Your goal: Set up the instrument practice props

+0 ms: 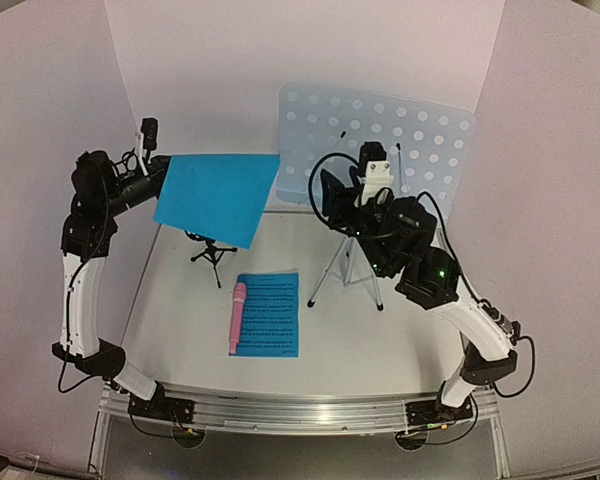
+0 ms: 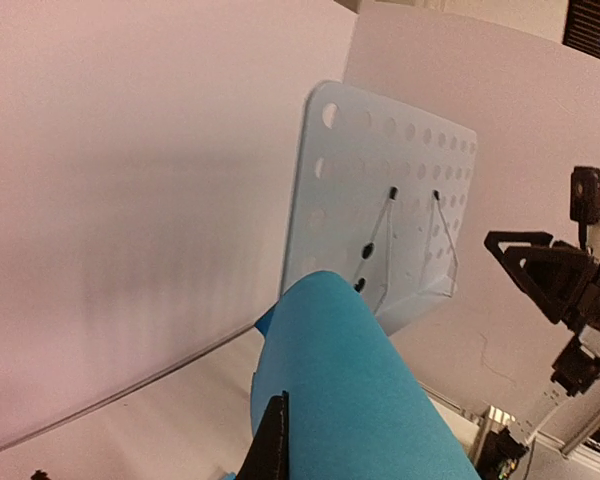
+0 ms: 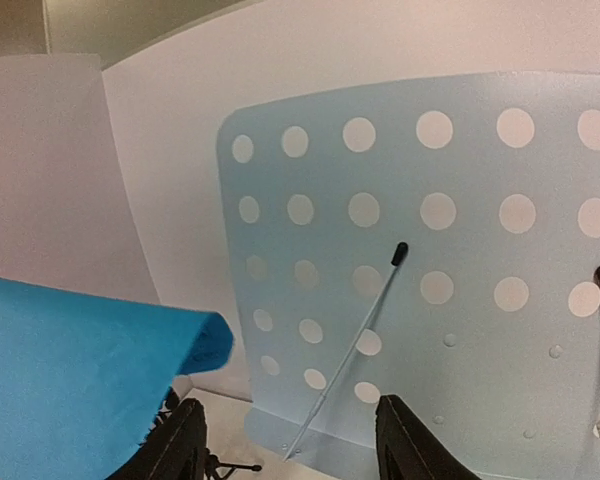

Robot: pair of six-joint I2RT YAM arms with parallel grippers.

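Note:
The pale blue perforated music stand (image 1: 400, 140) stands on its silver tripod (image 1: 348, 268) at the back right. It also shows in the left wrist view (image 2: 380, 200) and the right wrist view (image 3: 450, 250). My left gripper (image 1: 165, 172) is shut on a bright blue music sheet (image 1: 218, 195) and holds it in the air left of the stand. The sheet curves over in the left wrist view (image 2: 350, 400). The second sheet (image 1: 270, 313) lies flat on the table with the pink microphone (image 1: 237, 316) along its left edge. The black mic holder (image 1: 210, 252) stands under the held sheet. My right gripper (image 1: 332, 195) is open before the stand.
White walls close the back and both sides. The held sheet's corner (image 3: 70, 370) reaches into the right wrist view at the lower left. My right arm (image 2: 565, 290) shows at the right of the left wrist view.

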